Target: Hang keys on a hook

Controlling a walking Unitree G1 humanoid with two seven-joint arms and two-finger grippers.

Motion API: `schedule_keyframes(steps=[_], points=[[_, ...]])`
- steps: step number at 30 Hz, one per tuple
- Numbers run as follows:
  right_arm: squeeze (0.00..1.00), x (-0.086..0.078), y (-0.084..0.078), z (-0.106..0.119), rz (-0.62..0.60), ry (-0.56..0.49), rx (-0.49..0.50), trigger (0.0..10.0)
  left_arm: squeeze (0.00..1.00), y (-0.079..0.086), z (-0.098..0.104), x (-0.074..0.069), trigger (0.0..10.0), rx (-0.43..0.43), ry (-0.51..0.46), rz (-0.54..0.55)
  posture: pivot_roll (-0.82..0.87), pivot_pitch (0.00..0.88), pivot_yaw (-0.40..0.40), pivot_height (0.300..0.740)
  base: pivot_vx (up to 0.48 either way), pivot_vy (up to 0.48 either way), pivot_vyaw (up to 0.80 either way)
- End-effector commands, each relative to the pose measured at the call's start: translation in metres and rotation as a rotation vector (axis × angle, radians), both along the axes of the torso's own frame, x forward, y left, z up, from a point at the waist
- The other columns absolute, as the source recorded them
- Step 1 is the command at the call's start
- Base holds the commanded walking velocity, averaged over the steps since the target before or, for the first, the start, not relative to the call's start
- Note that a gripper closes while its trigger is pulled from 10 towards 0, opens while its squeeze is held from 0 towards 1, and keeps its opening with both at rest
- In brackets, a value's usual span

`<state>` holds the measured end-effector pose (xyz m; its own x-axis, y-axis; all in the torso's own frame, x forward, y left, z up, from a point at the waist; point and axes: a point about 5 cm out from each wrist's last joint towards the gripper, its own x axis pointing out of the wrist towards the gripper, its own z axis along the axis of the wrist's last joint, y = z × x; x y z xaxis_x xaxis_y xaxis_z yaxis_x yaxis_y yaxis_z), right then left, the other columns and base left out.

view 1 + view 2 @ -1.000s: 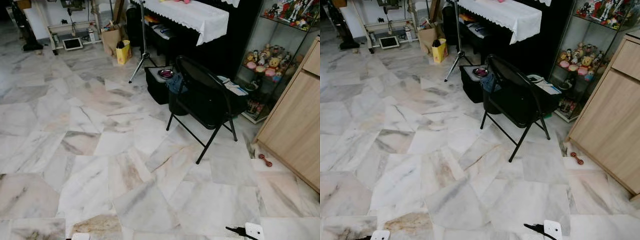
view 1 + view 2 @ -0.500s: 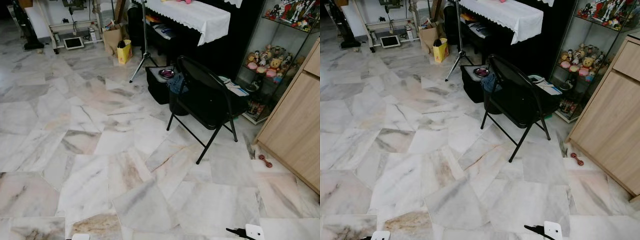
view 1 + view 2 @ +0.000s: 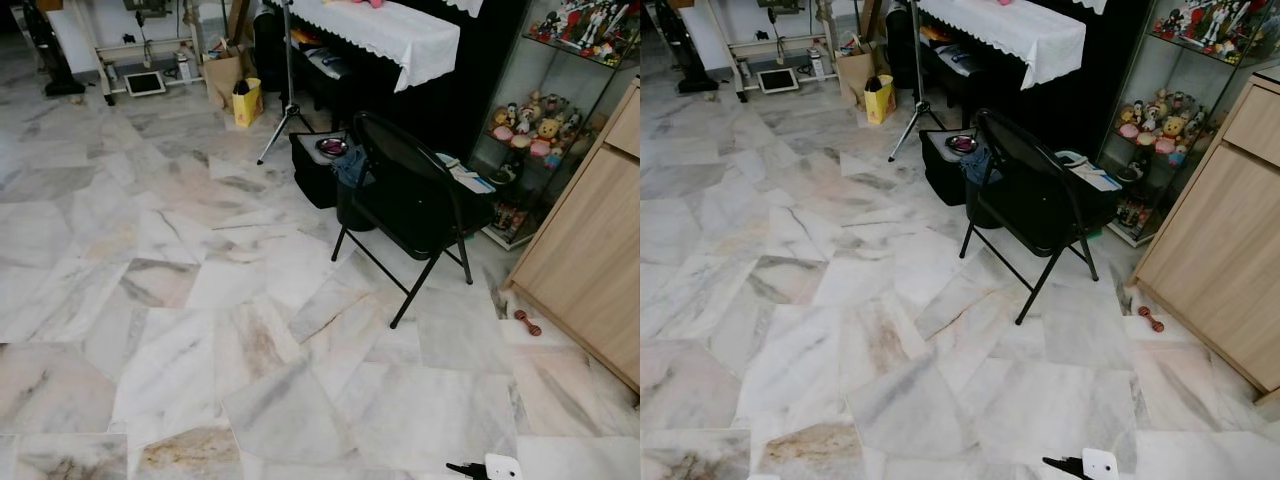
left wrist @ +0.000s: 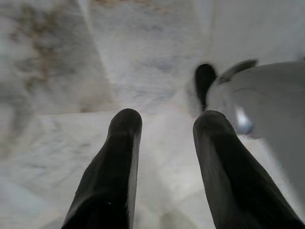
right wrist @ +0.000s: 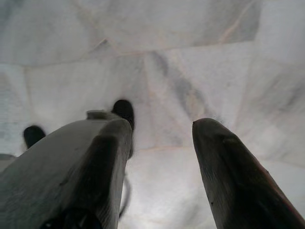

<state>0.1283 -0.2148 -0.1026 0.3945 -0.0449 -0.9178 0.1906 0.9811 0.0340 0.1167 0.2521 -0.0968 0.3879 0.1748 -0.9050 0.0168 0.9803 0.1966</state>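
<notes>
From the head views, the robot looks down on a marble floor (image 3: pixel 200 300) of grey-veined slabs. A black folding chair (image 3: pixel 410 200) stands near a wooden cabinet (image 3: pixel 590 260), a cloth-covered table (image 3: pixel 385 30) beyond it and a glass shelf of figurines (image 3: pixel 1160 115) beside. A small red object (image 3: pixel 527 321) lies at the cabinet's foot. No keys or hook can be made out; the robot is probably only walking towards them.

In the left wrist view, the left gripper (image 4: pixel 164 126) hangs above the floor, fingers spread, holding nothing.

In the right wrist view, the right gripper (image 5: pixel 162 131) likewise points at the floor, fingers apart and empty, apparently idle for walking.
</notes>
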Motion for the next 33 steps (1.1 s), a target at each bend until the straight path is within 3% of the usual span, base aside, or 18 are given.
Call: schedule_keyframes(steps=[1, 6, 14, 17, 21, 25, 29, 33], points=[[0.00, -0.005, 0.003, -0.002, -0.039, 0.005, 0.016, 10.0, 0.00, 0.005, 0.000, -0.005, 10.0, 0.018, 0.012, -0.031, -0.02, 0.000, 0.004, 0.740, 0.000, 0.000, 0.00], [0.00, -0.007, -0.002, -0.002, -0.023, 0.016, -0.003, 10.0, 0.00, 0.010, 0.004, 0.004, 10.0, 0.027, -0.025, -0.019, -0.05, 0.000, -0.010, 0.740, 0.000, 0.000, -0.44], [0.00, -0.006, -0.021, 0.003, -0.067, 0.005, -0.036, 10.0, 0.00, -0.004, 0.001, 0.008, 10.0, -0.012, -0.018, -0.031, -0.01, 0.000, -0.041, 0.740, 0.000, 0.000, -0.72], [0.00, -0.004, -0.020, 0.003, -0.071, 0.001, -0.030, 10.0, 0.00, -0.004, 0.001, 0.006, 10.0, -0.017, -0.019, -0.008, 0.00, 0.000, -0.049, 0.740, 0.000, 0.000, -0.71], [0.00, 0.001, -0.017, 0.004, -0.066, -0.013, -0.017, 10.0, 0.00, 0.004, -0.001, -0.010, 10.0, -0.016, 0.006, 0.028, 0.05, 0.000, -0.038, 0.740, 0.000, 0.000, -0.71], [0.00, 0.004, -0.010, 0.003, -0.058, -0.016, -0.002, 10.0, 0.00, 0.013, 0.000, -0.017, 10.0, 0.000, 0.016, 0.024, 0.05, 0.000, -0.021, 0.740, 0.000, 0.000, -0.71], [0.00, 0.003, -0.005, 0.002, -0.033, -0.012, 0.011, 10.0, 0.00, 0.024, 0.004, -0.016, 10.0, 0.036, 0.016, 0.004, 0.02, 0.000, 0.008, 0.740, 0.000, 0.000, -0.71], [0.00, 0.004, -0.004, 0.002, -0.020, -0.013, 0.006, 10.0, 0.00, 0.022, 0.005, -0.011, 10.0, 0.042, 0.015, -0.025, 0.00, 0.000, 0.015, 0.740, 0.000, -0.131, -0.71]])
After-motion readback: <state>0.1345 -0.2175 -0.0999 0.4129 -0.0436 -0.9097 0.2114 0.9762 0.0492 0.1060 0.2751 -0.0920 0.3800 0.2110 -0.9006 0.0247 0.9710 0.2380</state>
